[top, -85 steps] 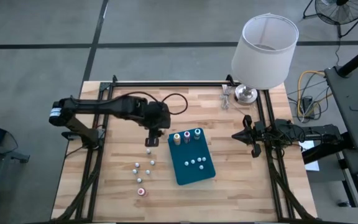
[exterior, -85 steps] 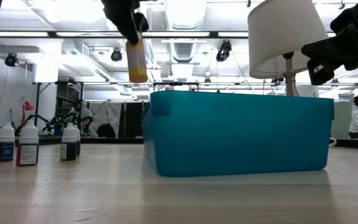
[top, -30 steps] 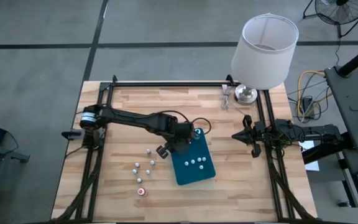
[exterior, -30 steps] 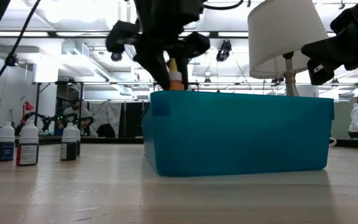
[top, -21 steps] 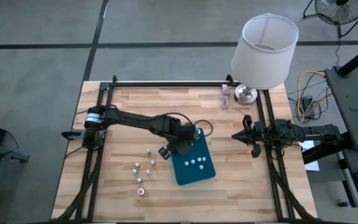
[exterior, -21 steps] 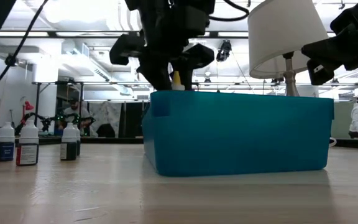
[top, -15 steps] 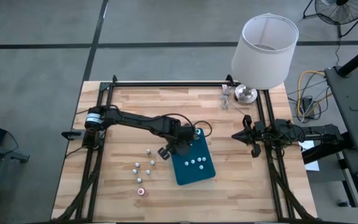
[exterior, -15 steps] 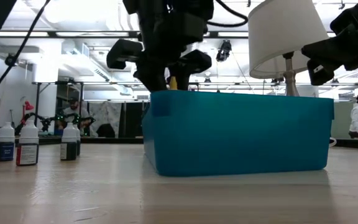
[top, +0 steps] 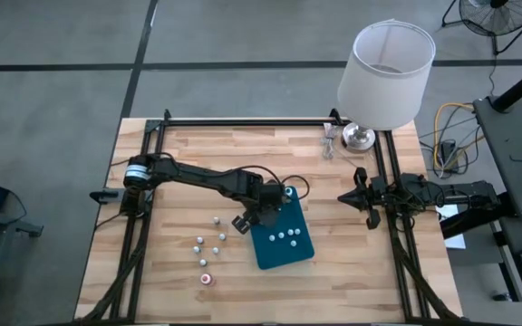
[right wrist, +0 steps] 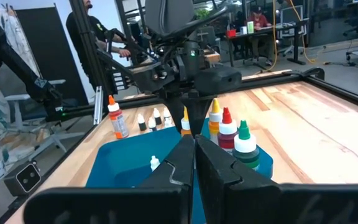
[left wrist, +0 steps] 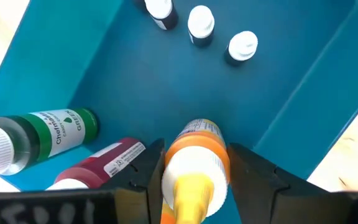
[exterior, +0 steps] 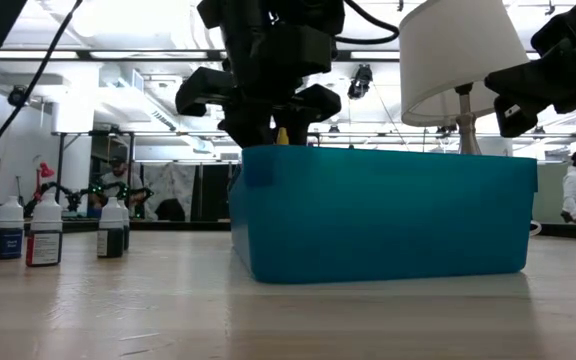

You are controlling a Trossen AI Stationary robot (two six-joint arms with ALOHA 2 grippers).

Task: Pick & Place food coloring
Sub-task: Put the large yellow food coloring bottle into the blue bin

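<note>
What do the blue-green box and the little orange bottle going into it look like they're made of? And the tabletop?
The teal tray looks like moulded plastic: one even colour, smooth walls, rounded corners. The orange bottle between the left gripper fingers seems soft squeeze plastic with a glossy printed label and a pale cap. The table looks like wood, pale planks with visible grain and seams, probably sealed, given its slight sheen.

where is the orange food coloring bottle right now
The orange bottle is in the left pincer, lowered into the teal tray's far end beside the red bottle.

Bottles (right wrist: 227,133) in teal tray (right wrist: 117,163)
</note>
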